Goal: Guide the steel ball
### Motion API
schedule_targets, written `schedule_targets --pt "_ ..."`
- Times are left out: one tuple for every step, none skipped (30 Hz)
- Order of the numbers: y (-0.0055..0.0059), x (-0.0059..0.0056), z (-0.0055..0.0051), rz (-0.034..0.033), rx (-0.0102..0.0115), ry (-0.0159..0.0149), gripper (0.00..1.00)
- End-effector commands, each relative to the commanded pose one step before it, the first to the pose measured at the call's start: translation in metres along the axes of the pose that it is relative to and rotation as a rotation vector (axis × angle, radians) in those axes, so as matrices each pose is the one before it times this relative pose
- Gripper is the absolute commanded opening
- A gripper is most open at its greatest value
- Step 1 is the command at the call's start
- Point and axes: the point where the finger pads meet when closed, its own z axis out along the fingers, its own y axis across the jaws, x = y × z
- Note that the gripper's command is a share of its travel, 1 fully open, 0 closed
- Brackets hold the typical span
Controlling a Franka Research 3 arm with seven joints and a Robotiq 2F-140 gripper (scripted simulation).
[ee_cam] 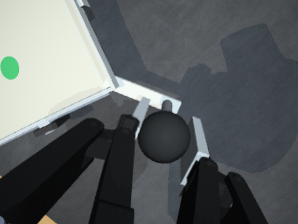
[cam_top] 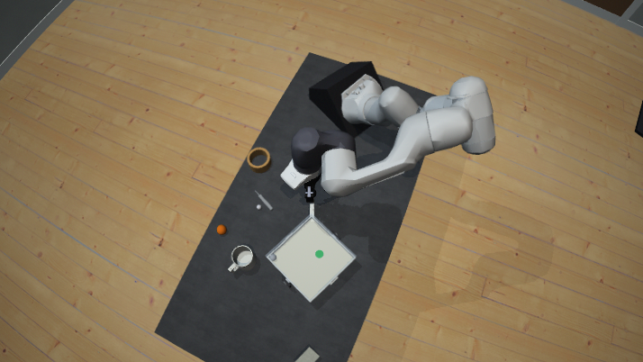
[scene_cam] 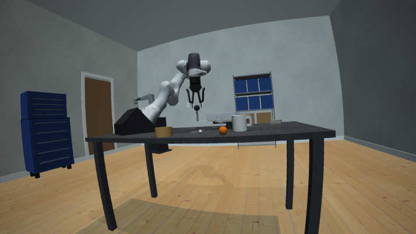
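One plate (cam_top: 294, 275), one steel ball (cam_top: 272, 257), one knob (ee_cam: 162, 137) in jaws

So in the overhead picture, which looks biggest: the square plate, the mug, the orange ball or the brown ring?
Largest to smallest in the top view:
1. Plate
2. Mug and ring, too alike to rank
3. Orange ball
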Motion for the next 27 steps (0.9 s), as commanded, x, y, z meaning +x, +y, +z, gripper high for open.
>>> schedule_targets --pt "-0.00045 -0.00007 0.00103 -0.00434 0.00185 -0.00027 0.0" --pt "0.0 0.0 0.0 0.0 0.0 0.0 0.0" --pt "0.0 0.0 0.0 0.0 0.0 0.0 0.0" --pt "0.0 0.0 0.0 0.0 0.0 0.0 0.0" --pt "0.0 0.0 0.0 0.0 0.0 0.0 0.0" --pt "0.0 0.0 0.0 0.0 0.0 0.0 0.0" --pt "0.0 0.0 0.0 0.0 0.0 0.0 0.0" --pt "0.0 0.0 0.0 0.0 0.0 0.0 0.0" --pt "0.0 0.0 0.0 0.0 0.0 0.0 0.0" --pt "0.0 0.0 0.0 0.0 0.0 0.0 0.0" --pt "0.0 0.0 0.0 0.0 0.0 0.0 0.0" --pt "0.0 0.0 0.0 0.0 0.0 0.0 0.0" --pt "0.0 0.0 0.0 0.0 0.0 0.0 0.0" --pt "0.0 0.0 0.0 0.0 0.0 0.0 0.0" --pt "0.00009 -0.00063 0.00019 0.0 0.0 0.0 0.0" --pt "-0.00002 -0.00074 -0.00006 0.0 0.0 0.0 0.0" --pt "-0.00002 -0.00073 -0.00006 0.0 0.0 0.0 0.0" --pt "-0.00002 -0.00073 -0.00005 0.0 0.0 0.0 0.0" --pt "0.0 0.0 0.0 0.0 0.0 0.0 0.0" --pt "0.0 0.0 0.0 0.0 0.0 0.0 0.0" --pt "-0.00002 -0.00069 -0.00004 0.0 0.0 0.0 0.0" --pt "-0.00002 -0.00066 -0.00004 0.0 0.0 0.0 0.0" --pt "-0.00003 -0.00057 -0.00005 0.0 0.0 0.0 0.0" --pt "-0.00003 -0.00045 -0.00006 0.0 0.0 0.0 0.0" --pt "-0.00003 -0.00034 -0.00006 0.0 0.0 0.0 0.0" --pt "-0.00003 -0.00023 -0.00006 0.0 0.0 0.0 0.0" --pt "-0.00003 -0.00014 -0.00005 0.0 0.0 0.0 0.0"
